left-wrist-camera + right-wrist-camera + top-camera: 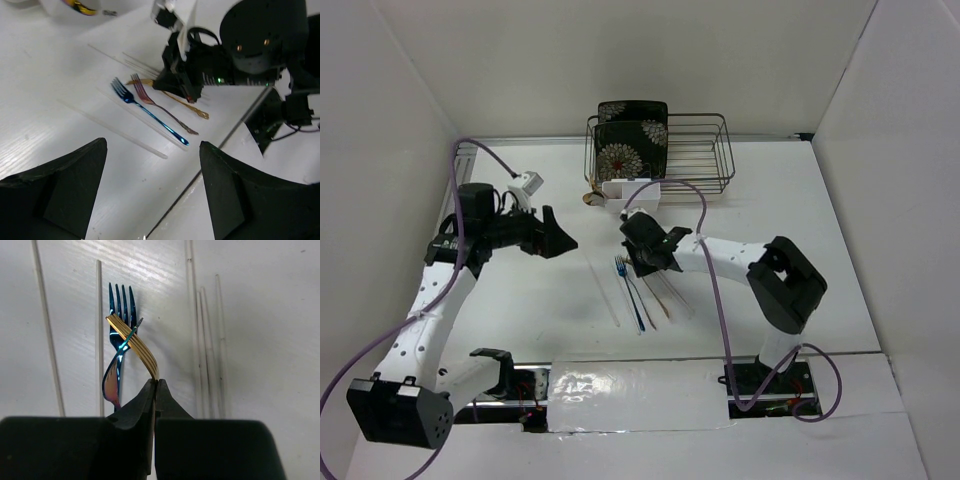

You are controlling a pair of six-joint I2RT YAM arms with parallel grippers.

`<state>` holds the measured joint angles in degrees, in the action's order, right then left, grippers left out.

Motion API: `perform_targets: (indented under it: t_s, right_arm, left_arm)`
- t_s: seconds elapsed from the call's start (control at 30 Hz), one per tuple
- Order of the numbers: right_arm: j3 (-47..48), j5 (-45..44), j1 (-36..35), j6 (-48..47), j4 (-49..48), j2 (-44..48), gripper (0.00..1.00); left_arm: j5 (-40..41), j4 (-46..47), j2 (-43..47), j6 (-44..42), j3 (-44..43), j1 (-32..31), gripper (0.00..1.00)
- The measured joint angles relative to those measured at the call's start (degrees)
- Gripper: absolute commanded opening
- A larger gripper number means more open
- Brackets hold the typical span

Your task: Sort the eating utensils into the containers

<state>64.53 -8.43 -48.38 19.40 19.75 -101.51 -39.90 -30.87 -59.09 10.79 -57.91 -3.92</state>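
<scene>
My right gripper (156,384) is shut on the neck of a gold fork (131,336), whose tines stick out ahead of the jaws. From above, this gripper (647,255) sits at the far end of the utensil row. A blue fork (148,113) and a pink-tinted fork (162,106) lie side by side on the table, with the gold fork's handle (192,108) just beyond them. Pale chopsticks (98,335) lie on both sides. My left gripper (558,238) is open and empty, left of the row. The white tub (631,191) stands before the wire rack.
The dark wire rack (705,155) at the back holds a black floral plate (631,140). A small gold-brown object (592,198) lies left of the tub. A tape seam (720,355) crosses the table near the arm bases. White walls close in both sides.
</scene>
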Motion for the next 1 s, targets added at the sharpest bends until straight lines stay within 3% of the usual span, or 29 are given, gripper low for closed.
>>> perform_targets:
  t_s: [0.3, 0.5, 1.0]
  right_arm:
    - [2.5, -0.8, 0.0, -0.9, 2.7, 12.4, 0.0]
    - [-3.3, 5.6, 0.5, -3.1, -1.9, 24.7, 0.0]
    - [-3.8, 18.6, 4.7, -5.4, -6.7, 28.4, 0.0]
  left_arm:
    - [-4.9, 5.6, -0.5, -1.9, 2.7, -6.5, 0.81]
    - [-4.0, 9.4, -4.0, -3.5, 2.7, -10.3, 0.76]
    - [-9.6, 14.9, -7.9, -12.4, -4.4, -12.7, 0.78]
